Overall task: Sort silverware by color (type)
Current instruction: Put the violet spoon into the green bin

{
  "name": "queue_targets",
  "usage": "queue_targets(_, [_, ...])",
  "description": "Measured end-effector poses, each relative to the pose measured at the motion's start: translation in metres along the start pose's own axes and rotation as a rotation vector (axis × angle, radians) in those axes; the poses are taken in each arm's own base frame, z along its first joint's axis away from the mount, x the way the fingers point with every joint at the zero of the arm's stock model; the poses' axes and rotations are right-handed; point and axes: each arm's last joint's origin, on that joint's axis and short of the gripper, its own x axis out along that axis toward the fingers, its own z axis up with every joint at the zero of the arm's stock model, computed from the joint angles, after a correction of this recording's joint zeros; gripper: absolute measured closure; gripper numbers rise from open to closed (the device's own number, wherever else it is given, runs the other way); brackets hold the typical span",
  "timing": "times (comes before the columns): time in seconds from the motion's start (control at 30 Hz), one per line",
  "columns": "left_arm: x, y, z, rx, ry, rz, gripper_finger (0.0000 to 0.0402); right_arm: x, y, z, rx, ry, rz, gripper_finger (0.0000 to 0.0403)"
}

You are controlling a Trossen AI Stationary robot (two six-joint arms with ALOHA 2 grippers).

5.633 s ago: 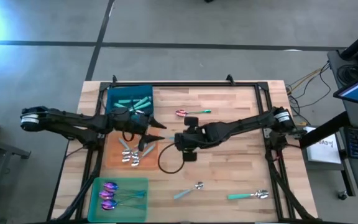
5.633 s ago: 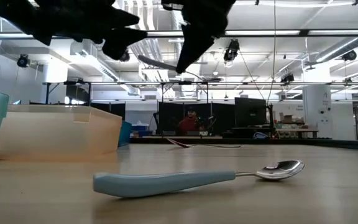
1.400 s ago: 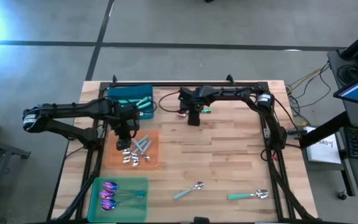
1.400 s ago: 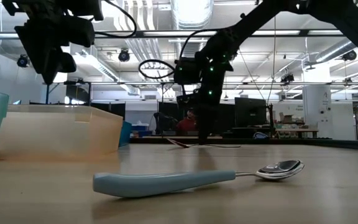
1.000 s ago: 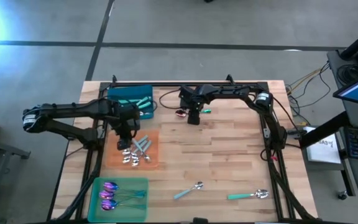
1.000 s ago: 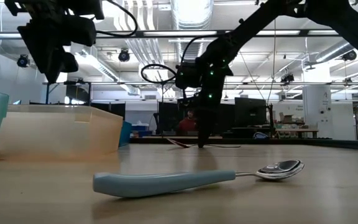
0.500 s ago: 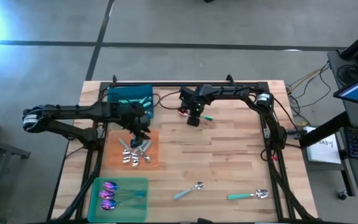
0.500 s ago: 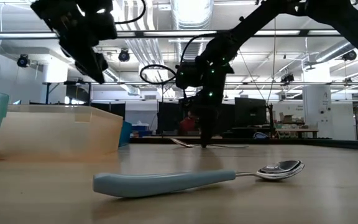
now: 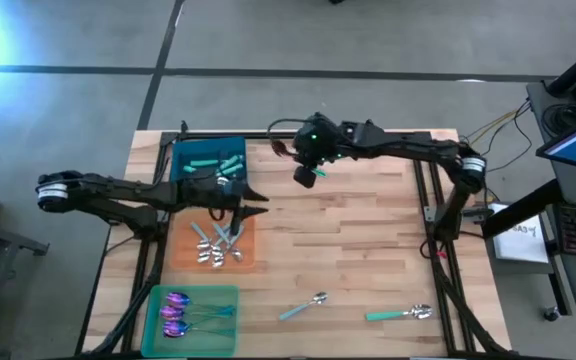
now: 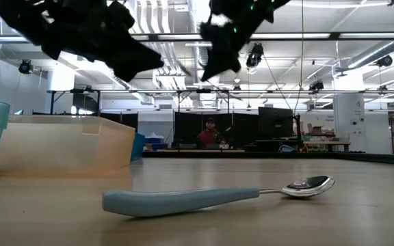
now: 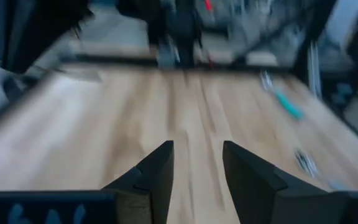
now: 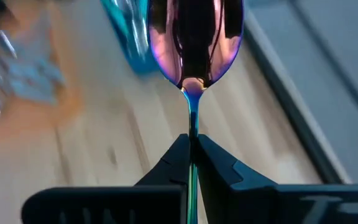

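Right hand [image 12: 192, 149] pinching thin handle of iridescent purple-pink spoon [image 12: 194, 34], lifted above far side of wooden desk [image 9: 368, 250], near blue tray [image 9: 183, 160]. Left hand [image 11: 196, 163] fingers spread, empty, above desk just beside orange mat [image 9: 183, 255] with silver spoons [image 9: 213, 245]. Green tray [image 9: 223, 330] holds purple-pink spoons [image 9: 173, 312]. Two teal-handled silver spoons [image 9: 400, 314] lie on near side of desk.

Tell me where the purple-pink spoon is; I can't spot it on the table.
The purple-pink spoon is off the table, clamped by its thin handle in the right gripper, held up near the table's far edge beside the blue tray.
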Motion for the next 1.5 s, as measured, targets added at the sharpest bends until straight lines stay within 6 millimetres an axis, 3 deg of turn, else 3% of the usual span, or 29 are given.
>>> queue_targets(0.27, [-0.003,0.003,0.0,0.034,-0.255,0.11,0.0281,-0.023,0.053,0.031,-0.112,-0.362,0.087,0.0394])
queue_targets(0.5, [-0.003,0.003,0.011,0.053,-0.317,0.116,0.0281,-0.03,0.085,0.039,-0.237,-0.503,0.124,0.0394])
queue_targets(1.2, [-0.002,0.003,0.03,0.086,-0.374,0.124,0.0287,-0.04,0.119,0.037,-0.315,-0.549,0.191,0.0394])
queue_targets(1.3, [-0.002,0.002,0.031,0.089,-0.377,0.103,0.0312,-0.04,0.119,0.037,-0.313,-0.549,0.191,0.0394])
queue_targets(1.43, [-0.002,0.001,0.031,0.071,-0.377,0.087,0.0382,-0.04,0.118,0.038,-0.314,-0.55,0.187,0.0394])
queue_targets(1.5, [-0.002,0.001,0.031,0.049,-0.378,0.083,0.039,-0.04,0.118,0.038,-0.305,-0.549,0.186,0.0394])
